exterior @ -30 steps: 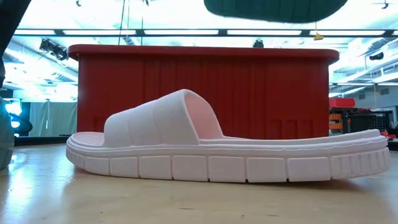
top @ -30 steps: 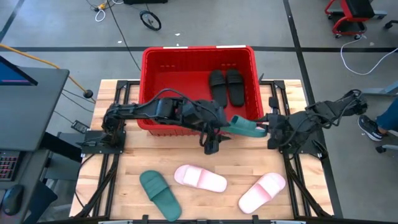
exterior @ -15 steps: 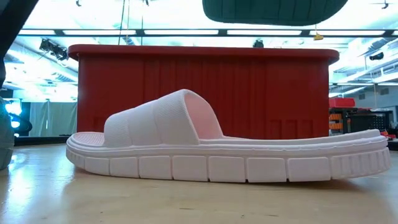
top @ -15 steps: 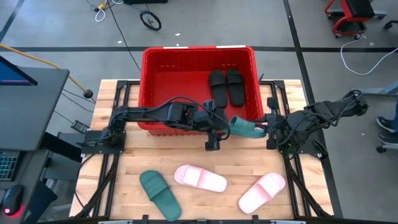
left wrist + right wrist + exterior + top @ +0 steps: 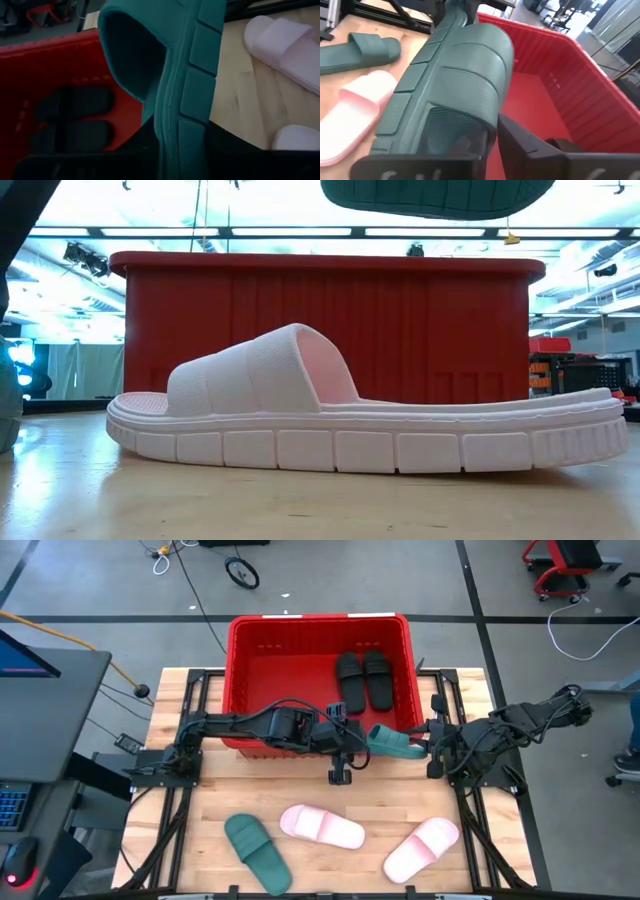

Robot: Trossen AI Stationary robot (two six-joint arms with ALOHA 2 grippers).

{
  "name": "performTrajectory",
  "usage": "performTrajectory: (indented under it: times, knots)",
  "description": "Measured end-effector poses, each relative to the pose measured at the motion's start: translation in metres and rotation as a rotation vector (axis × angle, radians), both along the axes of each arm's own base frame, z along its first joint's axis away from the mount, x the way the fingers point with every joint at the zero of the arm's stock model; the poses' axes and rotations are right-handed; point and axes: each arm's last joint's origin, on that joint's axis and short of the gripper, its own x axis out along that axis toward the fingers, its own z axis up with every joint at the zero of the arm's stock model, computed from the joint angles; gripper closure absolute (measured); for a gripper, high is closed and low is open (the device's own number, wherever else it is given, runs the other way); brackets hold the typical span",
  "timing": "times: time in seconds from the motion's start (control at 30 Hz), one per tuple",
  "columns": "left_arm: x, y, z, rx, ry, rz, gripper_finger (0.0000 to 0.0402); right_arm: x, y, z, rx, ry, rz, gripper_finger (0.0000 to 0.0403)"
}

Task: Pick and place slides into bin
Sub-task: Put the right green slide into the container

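A dark green slide (image 5: 393, 742) hangs in the air by the near right corner of the red bin (image 5: 318, 620), between my two grippers. It shows from below in the low view (image 5: 435, 195). My left gripper (image 5: 358, 740) is shut on its strap end. My right gripper (image 5: 425, 747) stands at the other end, nearly shut and just starting to open, with the strap's edge (image 5: 487, 117) just ahead of the gap between its fingers. Two black slides (image 5: 362, 680) lie side by side on the bin's floor. On the table lie another green slide (image 5: 257, 852) and two pink slides (image 5: 322, 827) (image 5: 422, 847), soles down. My left gripper has the slide's sole edge (image 5: 172, 135) running back between its two fingers, which come slanting down from the table's left. The fingers themselves are dark and hardly show. The slide is turned on its side and is clear of table and bin. Whether my right gripper touches the slide, I cannot tell.
The bin's thick near wall (image 5: 330, 330) stands just beyond the held slide. The near pink slide (image 5: 300, 420) fills the low view. Black frame rails run along both sides of the wooden table (image 5: 200, 790).
My left gripper has moved a little toward the far edge, up to the strap end of the hanging green slide. The slide has stayed in the air by the bin's near right corner.
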Motion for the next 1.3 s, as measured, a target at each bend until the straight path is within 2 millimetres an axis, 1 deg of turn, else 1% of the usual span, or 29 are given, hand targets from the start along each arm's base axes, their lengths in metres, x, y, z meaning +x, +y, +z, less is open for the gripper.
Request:
performTrajectory:
  times: [0.1, 0.2, 0.3, 0.37, 0.47, 0.57, 0.67, 0.77, 0.87, 0.97, 1.07, 1.2, 1.3]
  knots:
    - [-0.001, -0.001, 0.0, -0.013, 0.001, 0.013, 0.0323, 0.0, 0.0, 0.0, -0.031, 0.003, 0.0, 0.0332]
    - [-0.002, -0.004, -0.002, -0.024, 0.016, 0.021, 0.0323, 0.0, 0.0, 0.0, -0.033, 0.002, -0.001, 0.0297]
    - [-0.007, -0.004, -0.005, -0.018, 0.059, 0.069, 0.0323, 0.0, 0.0, 0.0, -0.013, -0.004, -0.012, 0.0258]
    - [-0.012, 0.0, -0.008, 0.034, 0.106, 0.141, 0.0323, 0.0, 0.0, 0.0, 0.005, -0.009, -0.018, 0.0235]
    - [-0.02, 0.014, -0.012, 0.152, 0.171, 0.287, 0.0323, 0.0, 0.0, 0.0, 0.042, -0.019, -0.035, 0.0209]
    - [-0.029, 0.035, -0.015, 0.275, 0.263, 0.383, 0.0323, 0.0, 0.0, 0.0, 0.061, -0.024, -0.044, 0.0195]
    - [-0.035, 0.064, -0.016, 0.369, 0.352, 0.448, 0.0323, 0.0, 0.0, 0.0, 0.075, -0.027, -0.051, 0.019]
    - [-0.038, 0.1, -0.021, 0.399, 0.415, 0.516, 0.0323, 0.0, 0.0, 0.0, 0.086, -0.029, -0.056, 0.0193]
    - [-0.042, 0.132, -0.032, 0.399, 0.486, 0.569, 0.0323, 0.0, 0.0, 0.0, 0.109, -0.034, -0.066, 0.0198]
    - [-0.046, 0.161, -0.055, 0.416, 0.577, 0.616, 0.0323, 0.0, 0.0, 0.0, 0.124, -0.038, -0.073, 0.0203]
    - [-0.055, 0.185, -0.081, 0.396, 0.665, 0.701, 0.0323, 0.0, 0.0, 0.0, 0.133, -0.04, -0.077, 0.0207]
    - [-0.071, 0.207, -0.114, 0.342, 0.737, 0.854, 0.0323, 0.0, 0.0, 0.0, 0.162, -0.048, -0.09, 0.0208]
    - [-0.082, 0.219, -0.133, 0.315, 0.761, 0.953, 0.0323, 0.0, 0.0, 0.0, 0.173, -0.051, -0.095, 0.0208]
